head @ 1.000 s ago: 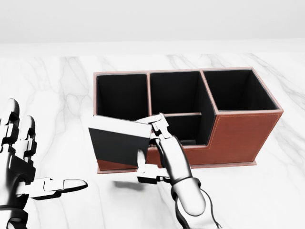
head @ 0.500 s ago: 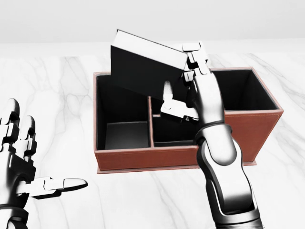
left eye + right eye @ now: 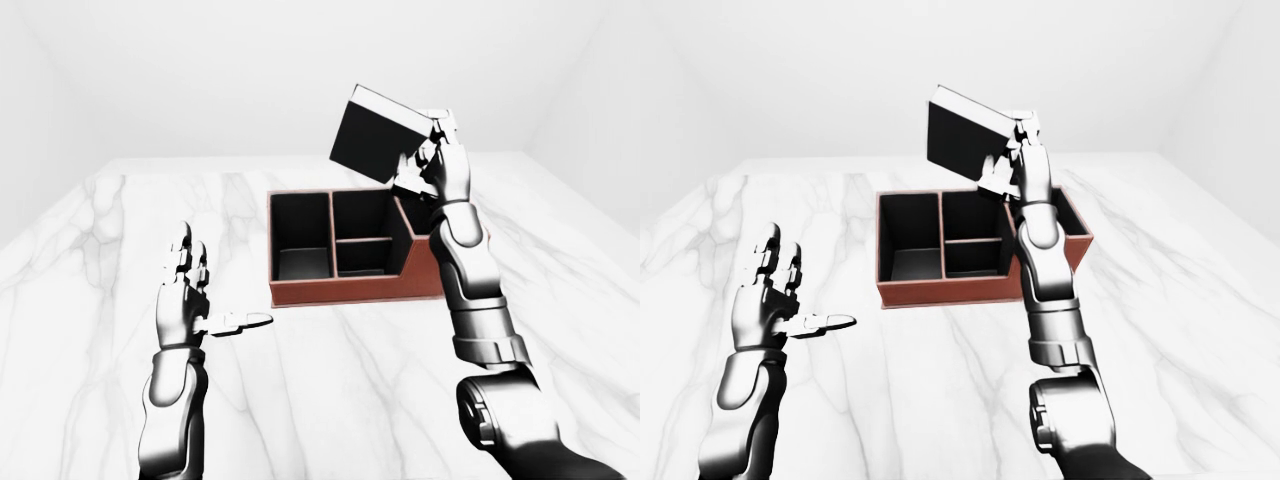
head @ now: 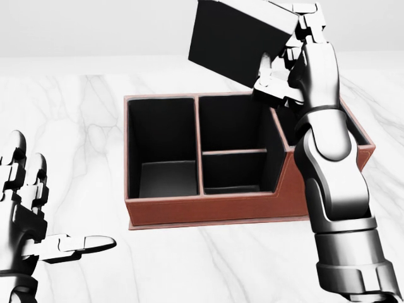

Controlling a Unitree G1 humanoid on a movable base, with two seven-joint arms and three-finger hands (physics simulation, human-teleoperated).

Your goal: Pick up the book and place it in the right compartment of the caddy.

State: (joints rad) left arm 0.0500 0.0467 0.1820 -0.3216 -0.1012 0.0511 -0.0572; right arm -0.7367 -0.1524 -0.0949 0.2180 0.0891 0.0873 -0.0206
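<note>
A black book (image 4: 237, 41) with a pale page edge is held tilted in the air above the caddy. My right hand (image 4: 293, 69) is shut on its right edge, high over the caddy's middle and right compartments. The brown leather caddy (image 4: 208, 208) has black insides: a left compartment, two small middle ones and a taller right compartment (image 4: 350, 129), partly hidden by my right forearm. My left hand (image 4: 38, 221) is open and empty at the lower left of the head view, clear of the caddy.
The caddy stands on a white marble table (image 3: 350, 380). The table's far edge meets a plain white wall (image 3: 200, 80). Nothing else shows on the tabletop.
My right hand has lifted the book from low against the caddy's near wall up and to the right, above the caddy. The left hand has not moved.
</note>
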